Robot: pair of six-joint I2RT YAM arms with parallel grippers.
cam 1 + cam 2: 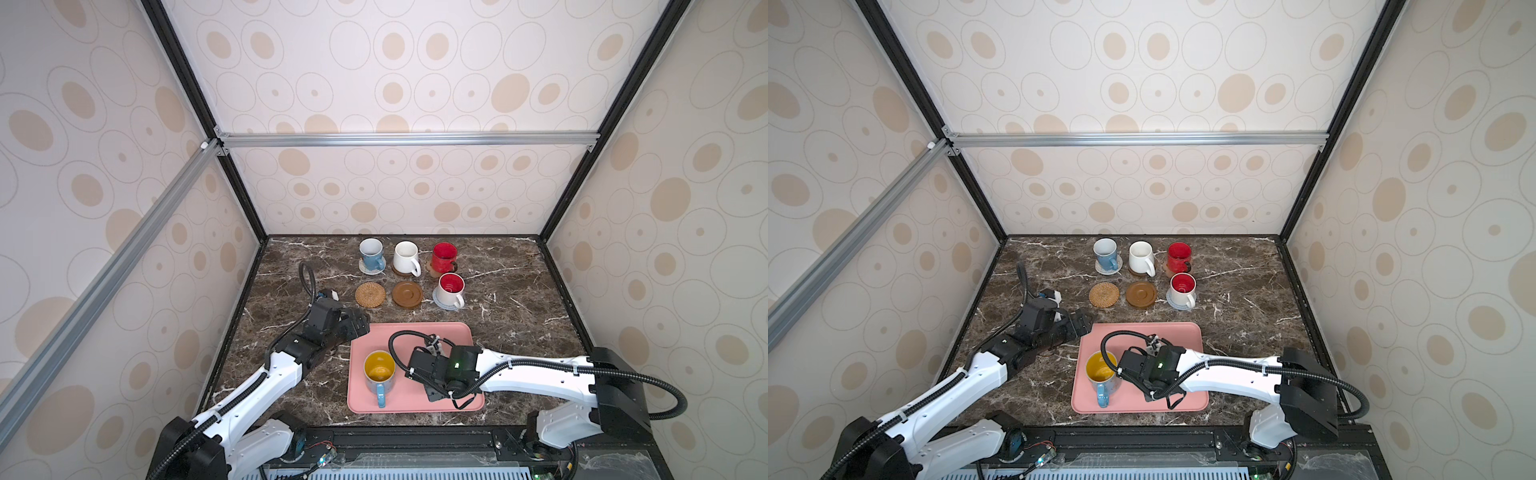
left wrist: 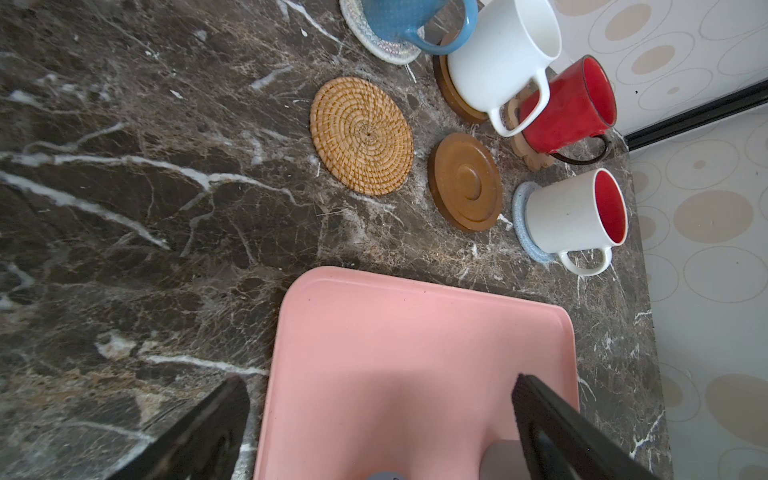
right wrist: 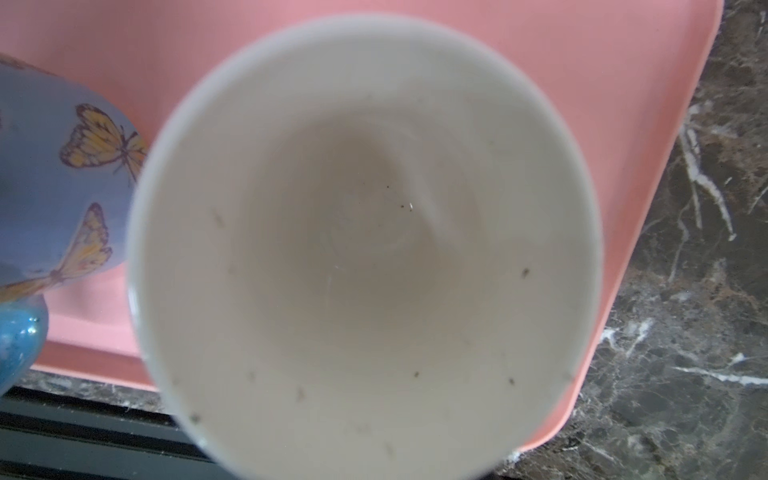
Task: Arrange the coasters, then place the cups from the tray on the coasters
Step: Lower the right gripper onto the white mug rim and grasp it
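L tool (image 1: 358, 325) wide open, empty, at far-left corner of pink tray (image 1: 415, 405). Rattan coaster (image 1: 370, 294) & brown disc (image 1: 407, 294) bare on bench (image 1: 519, 299). Blue/yellow mug (image 1: 379, 372) upright on tray's left. White mug (image 3: 365, 249) just beside it, under R tool (image 1: 430, 368); its opening & grip: can't tell.

No legible text, label, number anywhere

A white mug (image 3: 365, 249) fills most of the view, seen straight down into its pale inside, which is blurred and flecked with small dark specks. Just beside it is a blue mug (image 3: 54, 187) printed with yellow butterflies. A pink tray (image 3: 644, 104) lies beneath them on a dark marble tabletop (image 3: 685, 332).
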